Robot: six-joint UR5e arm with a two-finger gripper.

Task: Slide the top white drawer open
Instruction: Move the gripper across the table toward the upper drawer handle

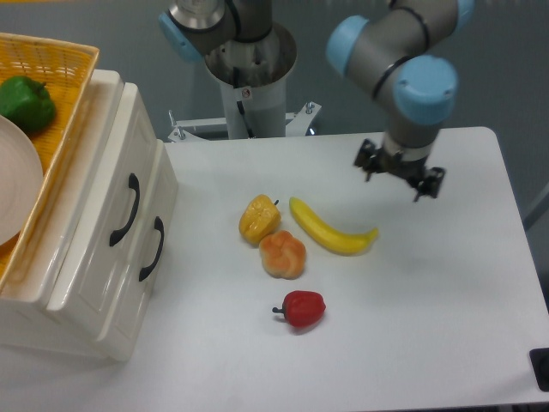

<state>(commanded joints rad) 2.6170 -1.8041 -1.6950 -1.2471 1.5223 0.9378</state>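
The glossy cream-white chest stands at the table's left edge. Its top white drawer point(96, 199) carries a black curved handle point(125, 209) and sits pushed in. Just below it is the matching lower drawer point(111, 273) with its own black handle point(153, 248). My gripper point(399, 178) hangs over the table's right-centre, above the banana's right end and far from the chest. Its fingers are spread open with nothing between them.
A yellow banana point(330, 227), a yellow pepper point(259, 218), an orange fruit point(283, 254) and a red pepper point(304, 308) lie mid-table between gripper and chest. A yellow basket point(60, 103) holding a green pepper point(25, 101) and a white plate sits on the chest. The arm's base point(253, 77) stands behind.
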